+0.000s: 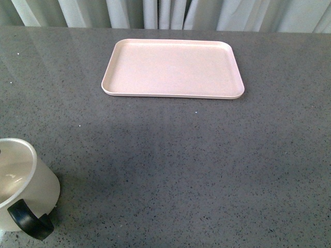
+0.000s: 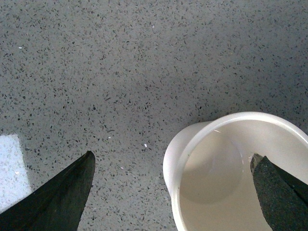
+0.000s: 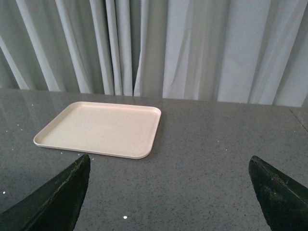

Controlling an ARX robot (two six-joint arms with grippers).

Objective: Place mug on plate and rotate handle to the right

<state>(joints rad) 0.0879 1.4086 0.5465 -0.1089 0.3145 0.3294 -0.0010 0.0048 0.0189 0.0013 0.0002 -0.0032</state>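
The white mug (image 1: pixel 23 181) stands upright on the grey table at the near left corner of the front view, its black handle (image 1: pixel 30 221) pointing toward the near edge. The smiley face is hidden. The pale pink plate (image 1: pixel 173 68) lies empty at the far middle of the table. Neither arm shows in the front view. In the left wrist view my left gripper (image 2: pixel 173 185) is open above the mug (image 2: pixel 231 168); one fingertip is over its mouth, the other over bare table beside it. My right gripper (image 3: pixel 168 187) is open and empty, with the plate (image 3: pixel 101 129) ahead of it.
The grey speckled table (image 1: pixel 207 165) stretches between mug and plate. Pale curtains (image 3: pixel 192 48) hang behind its far edge.
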